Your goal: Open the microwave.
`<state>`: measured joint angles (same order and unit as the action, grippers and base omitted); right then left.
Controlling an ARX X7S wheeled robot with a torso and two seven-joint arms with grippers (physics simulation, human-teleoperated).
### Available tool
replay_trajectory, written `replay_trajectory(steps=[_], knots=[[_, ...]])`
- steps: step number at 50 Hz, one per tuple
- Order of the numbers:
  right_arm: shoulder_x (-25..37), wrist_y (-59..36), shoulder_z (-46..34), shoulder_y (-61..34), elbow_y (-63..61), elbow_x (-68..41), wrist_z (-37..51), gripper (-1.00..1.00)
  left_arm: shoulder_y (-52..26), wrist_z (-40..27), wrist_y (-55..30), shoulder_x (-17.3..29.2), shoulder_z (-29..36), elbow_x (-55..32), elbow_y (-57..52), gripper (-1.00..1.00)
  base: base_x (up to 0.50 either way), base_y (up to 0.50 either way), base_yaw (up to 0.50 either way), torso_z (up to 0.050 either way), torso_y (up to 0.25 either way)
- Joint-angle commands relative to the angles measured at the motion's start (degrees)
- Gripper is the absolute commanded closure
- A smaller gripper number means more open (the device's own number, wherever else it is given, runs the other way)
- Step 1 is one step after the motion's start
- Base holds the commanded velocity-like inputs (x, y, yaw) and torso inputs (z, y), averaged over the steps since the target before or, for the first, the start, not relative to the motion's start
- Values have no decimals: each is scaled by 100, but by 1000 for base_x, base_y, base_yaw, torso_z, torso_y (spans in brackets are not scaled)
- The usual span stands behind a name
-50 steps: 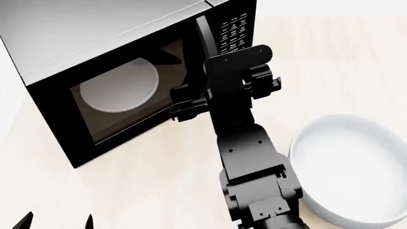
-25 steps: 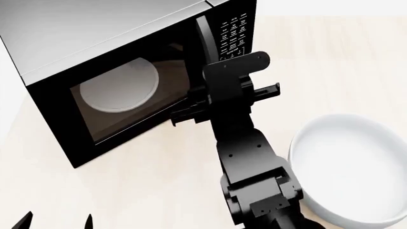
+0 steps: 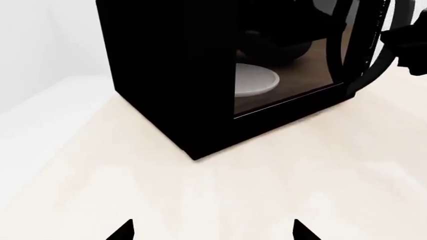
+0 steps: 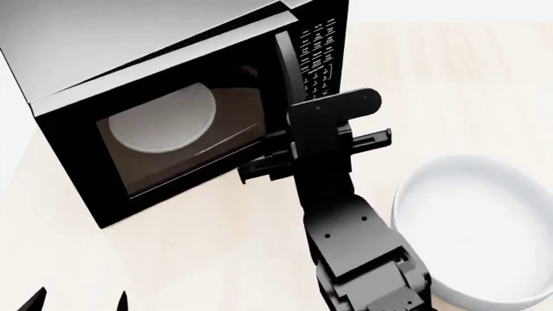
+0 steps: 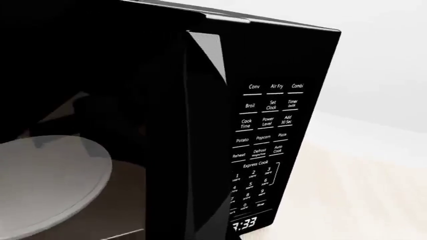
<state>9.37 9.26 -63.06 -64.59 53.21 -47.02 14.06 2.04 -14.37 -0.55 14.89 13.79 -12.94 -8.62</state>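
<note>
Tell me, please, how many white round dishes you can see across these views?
2: the turntable inside the microwave, behind the door glass, and the bowl on the table beside the right arm, toward the robot's right. Nothing more shows, though the arm hides some table.

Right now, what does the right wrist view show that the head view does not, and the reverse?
Only the right wrist view shows the clock display reading 7:33 and readable keypad labels. Only the head view shows the white bowl, the right arm, and the microwave's grey top. Both show the microwave, its turntable and door handle.
</note>
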Motion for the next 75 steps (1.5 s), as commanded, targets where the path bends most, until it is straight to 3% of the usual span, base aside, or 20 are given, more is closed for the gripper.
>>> replay_trajectory(steps=[1, 33, 75], knots=[[643, -214, -235, 421, -1255, -154, 509, 100, -21, -19, 6, 17, 32, -14, 17, -100, 0, 0, 0, 0, 0], [1718, -507, -360, 1026, -3782, -216, 1476, 100, 3, -98, 12, 81, 98, -56, -57, -100, 0, 0, 0, 0, 0], [2392, -290, -496, 1797, -5328, 22, 2207, 100, 24, -199, 34, 171, 151, -104, -137, -100, 0, 0, 0, 0, 0]])
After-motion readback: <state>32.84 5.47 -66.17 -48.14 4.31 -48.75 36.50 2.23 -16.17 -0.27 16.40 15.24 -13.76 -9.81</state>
